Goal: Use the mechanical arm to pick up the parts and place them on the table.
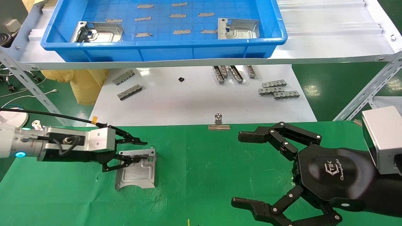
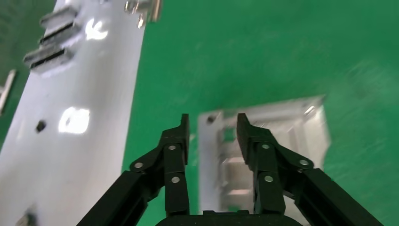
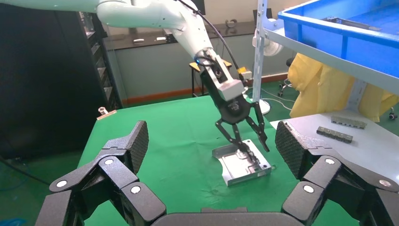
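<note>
One silver part [image 1: 136, 172] lies flat on the green table [image 1: 201, 175], bent-up edge toward the white tabletop. My left gripper [image 1: 138, 152] is open just above it. Its jaws straddle the bent-up edge, one finger over the plate and one past the edge. The left wrist view shows the gripper [image 2: 213, 120] with the part [image 2: 282, 129] below and between the fingers. The right wrist view shows the same gripper [image 3: 258, 151] over the part [image 3: 237, 167]. Two more parts [image 1: 99, 31] [image 1: 238, 29] lie in the blue bin [image 1: 163, 47]. My right gripper [image 1: 240, 169] is open and empty over the cloth at the right.
The bin sits on a raised shelf with angled metal legs [image 1: 364, 94]. Behind the cloth, the white tabletop [image 1: 194, 100] holds grey ribbed strips [image 1: 278, 89] [image 1: 128, 92]. A binder clip [image 1: 218, 123] clamps the cloth's far edge. Grey patches [image 1: 177, 15] dot the bin floor.
</note>
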Motion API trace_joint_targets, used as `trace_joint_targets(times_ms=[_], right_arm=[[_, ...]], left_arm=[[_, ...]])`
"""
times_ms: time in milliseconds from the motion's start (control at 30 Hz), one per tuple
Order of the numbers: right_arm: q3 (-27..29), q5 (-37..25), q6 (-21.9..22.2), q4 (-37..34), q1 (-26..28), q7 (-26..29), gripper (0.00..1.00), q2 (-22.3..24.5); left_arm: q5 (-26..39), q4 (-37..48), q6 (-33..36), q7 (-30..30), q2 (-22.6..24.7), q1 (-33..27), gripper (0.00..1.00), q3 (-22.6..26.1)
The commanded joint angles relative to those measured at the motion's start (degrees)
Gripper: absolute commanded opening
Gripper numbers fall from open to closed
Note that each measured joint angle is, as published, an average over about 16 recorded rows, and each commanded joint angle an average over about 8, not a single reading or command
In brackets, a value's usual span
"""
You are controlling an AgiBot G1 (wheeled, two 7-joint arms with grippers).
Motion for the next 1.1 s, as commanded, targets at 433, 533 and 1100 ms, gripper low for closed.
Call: trace_joint_targets(times_ms=[433,533,1100], right_arm=[[0.0,0.01,0.03,-0.02,-0.01,0.0,1.0,0.01],[0.0,0.01,0.02,-0.02,-0.01,-0.01,1.0,0.01],[-0.01,0.01,0.02,-0.03,-0.01,-0.01,1.0,0.01]], left_arm=[[-3.41,1.58,5.05,-4.58,-2.01,1.43,1.0,-2.15],[-3.23,1.38,4.94,-4.3,-1.88,1.35,1.0,-2.04],[-7.92,-13.92,3.67,-14.64,-6.42,8.92,1.0,-8.76]])
